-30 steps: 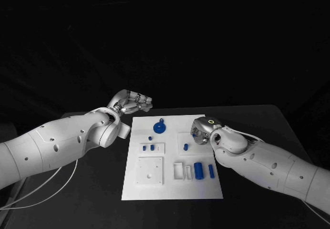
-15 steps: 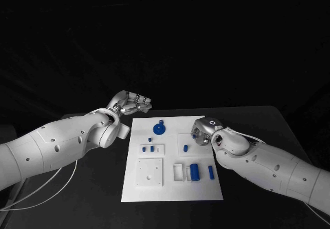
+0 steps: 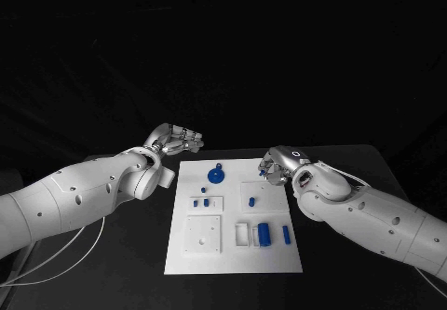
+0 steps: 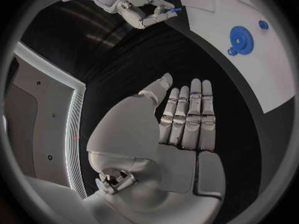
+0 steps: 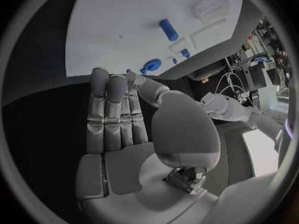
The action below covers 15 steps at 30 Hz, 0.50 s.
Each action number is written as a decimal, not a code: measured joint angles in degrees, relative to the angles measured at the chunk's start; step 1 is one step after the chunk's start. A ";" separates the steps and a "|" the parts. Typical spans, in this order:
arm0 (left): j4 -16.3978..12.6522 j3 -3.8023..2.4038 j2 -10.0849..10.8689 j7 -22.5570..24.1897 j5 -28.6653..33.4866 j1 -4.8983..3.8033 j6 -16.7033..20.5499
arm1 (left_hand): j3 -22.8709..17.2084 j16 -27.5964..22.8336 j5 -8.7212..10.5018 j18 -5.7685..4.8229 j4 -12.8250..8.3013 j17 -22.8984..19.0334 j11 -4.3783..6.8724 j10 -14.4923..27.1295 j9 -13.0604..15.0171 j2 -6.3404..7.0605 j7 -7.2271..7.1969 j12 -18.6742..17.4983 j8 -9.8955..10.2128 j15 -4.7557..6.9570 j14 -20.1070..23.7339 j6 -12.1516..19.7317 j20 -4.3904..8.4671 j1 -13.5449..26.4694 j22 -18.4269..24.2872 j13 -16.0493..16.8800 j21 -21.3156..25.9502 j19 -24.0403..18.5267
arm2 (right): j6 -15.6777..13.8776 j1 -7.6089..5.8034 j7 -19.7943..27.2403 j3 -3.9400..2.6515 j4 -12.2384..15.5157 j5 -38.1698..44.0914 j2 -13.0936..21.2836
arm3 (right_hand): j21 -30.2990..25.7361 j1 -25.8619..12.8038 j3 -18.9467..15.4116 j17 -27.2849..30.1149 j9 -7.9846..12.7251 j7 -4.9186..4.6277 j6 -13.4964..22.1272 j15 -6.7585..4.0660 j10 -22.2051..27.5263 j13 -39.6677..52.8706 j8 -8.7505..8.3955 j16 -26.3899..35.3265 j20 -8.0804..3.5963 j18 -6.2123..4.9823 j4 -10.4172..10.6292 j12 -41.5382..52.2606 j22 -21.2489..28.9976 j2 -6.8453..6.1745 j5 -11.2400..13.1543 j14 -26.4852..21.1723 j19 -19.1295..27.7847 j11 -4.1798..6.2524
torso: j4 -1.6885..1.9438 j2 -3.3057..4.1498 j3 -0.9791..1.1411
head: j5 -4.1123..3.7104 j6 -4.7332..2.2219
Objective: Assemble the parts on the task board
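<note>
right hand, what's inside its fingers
A small blue part is pinched at the tips of the silver right hand, above the white task board's far right corner. How much lies between the fingers is covered.

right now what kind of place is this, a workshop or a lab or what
Most likely a robotics lab test bench. A white task board with blue parts, such as a gear, lies on a black table, and dark backdrop surrounds it. The right wrist view shows cables and equipment at the room's edge.

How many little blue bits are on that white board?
7: a blue gear far-middle, a tiny blue peg nearer, two pegs mid-left, another peg mid-right, a blue cylinder and rod near-right; more may hide.
</note>
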State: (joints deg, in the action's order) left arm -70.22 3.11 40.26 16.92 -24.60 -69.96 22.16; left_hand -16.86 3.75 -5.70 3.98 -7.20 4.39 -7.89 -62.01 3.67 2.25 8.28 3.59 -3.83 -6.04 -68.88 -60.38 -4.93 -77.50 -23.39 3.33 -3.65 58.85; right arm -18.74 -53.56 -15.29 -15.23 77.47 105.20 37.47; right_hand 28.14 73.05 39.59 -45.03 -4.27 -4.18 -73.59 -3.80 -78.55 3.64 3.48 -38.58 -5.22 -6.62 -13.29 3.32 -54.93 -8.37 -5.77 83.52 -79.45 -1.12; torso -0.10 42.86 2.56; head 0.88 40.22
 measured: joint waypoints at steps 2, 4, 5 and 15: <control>0.09 0.00 0.00 0.00 0.15 0.00 0.00 | 0.00 0.00 0.00 0.00 0.00 0.00 0.00 0.00 0.00 0.00 0.00 0.00 0.00 0.00 0.00 0.00 0.02 0.00 1.38 0.00 0.00 0.35 | -0.04 0.01 0.20 -0.19 1.13 -0.64 0.30 | -0.85 0.00 -0.09 0.13 0.00 0.00 0.00 0.00 0.00 0.00 0.00 -0.01 0.02 -0.04 -0.09 0.00 -0.78 0.00 -0.01 0.00 -0.63 0.00 | -0.01 0.01 0.00 | 0.09 0.00; 0.16 0.00 -0.01 0.00 0.30 0.00 0.00 | 0.00 0.00 0.00 0.00 0.00 0.00 0.00 0.00 0.00 0.00 0.00 0.00 0.00 0.00 0.00 0.00 0.02 0.00 1.60 0.00 0.00 0.35 | -0.04 0.06 0.38 -0.29 2.11 -1.11 0.42 | -1.33 0.00 -0.22 0.17 0.00 0.00 0.00 0.00 0.00 0.00 0.00 -0.01 0.01 -0.08 -0.22 0.00 -1.30 0.00 -0.24 0.00 -0.80 0.00 | 0.01 0.04 -0.04 | 0.24 -0.01; 0.22 0.00 -0.01 0.00 0.36 0.00 0.00 | 0.00 0.00 0.00 0.00 0.00 0.00 0.00 0.00 0.00 0.00 0.00 0.00 0.00 0.00 0.00 0.00 0.02 0.00 1.61 0.00 0.00 0.35 | -0.04 0.16 0.47 -0.32 2.81 -1.40 0.48 | -1.66 0.00 -0.21 0.17 0.00 0.00 0.00 0.00 0.00 0.00 0.00 -0.01 0.01 -0.10 -0.22 0.00 -1.67 0.00 -0.30 0.00 -0.80 0.00 | 0.02 0.04 -0.04 | 0.32 0.01; 0.69 0.01 -0.34 -0.01 0.76 0.00 0.00 | 0.00 0.00 0.00 0.00 0.00 -0.01 0.00 0.00 0.00 0.00 0.00 0.00 0.00 0.00 0.00 0.00 0.02 0.00 1.61 0.00 0.00 0.35 | 0.01 1.70 0.89 0.33 8.29 -2.31 0.04 | -3.09 -0.22 -0.55 0.23 0.01 -0.01 0.02 0.00 0.01 0.00 -0.05 -0.23 0.11 -0.22 -0.23 -0.01 -3.13 0.22 -0.30 0.00 -1.32 0.00 | 0.06 0.03 -0.10 | 1.71 0.52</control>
State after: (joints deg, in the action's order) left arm -69.53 3.11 39.92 16.91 -23.84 -69.96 22.15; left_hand -16.86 3.75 -5.70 3.98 -7.20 4.38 -7.89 -62.01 3.67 2.26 8.28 3.59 -3.83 -6.04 -68.88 -60.38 -4.91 -77.50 -21.78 3.33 -3.65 59.20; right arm -18.73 -51.86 -14.39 -14.90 85.75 102.89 37.51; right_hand 25.05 72.83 39.04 -44.80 -4.25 -4.18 -73.57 -3.80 -78.54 3.64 3.43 -38.81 -5.11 -6.84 -13.53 3.31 -58.06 -8.15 -6.07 83.52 -80.77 -1.12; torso -0.04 42.89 2.46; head 2.59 40.74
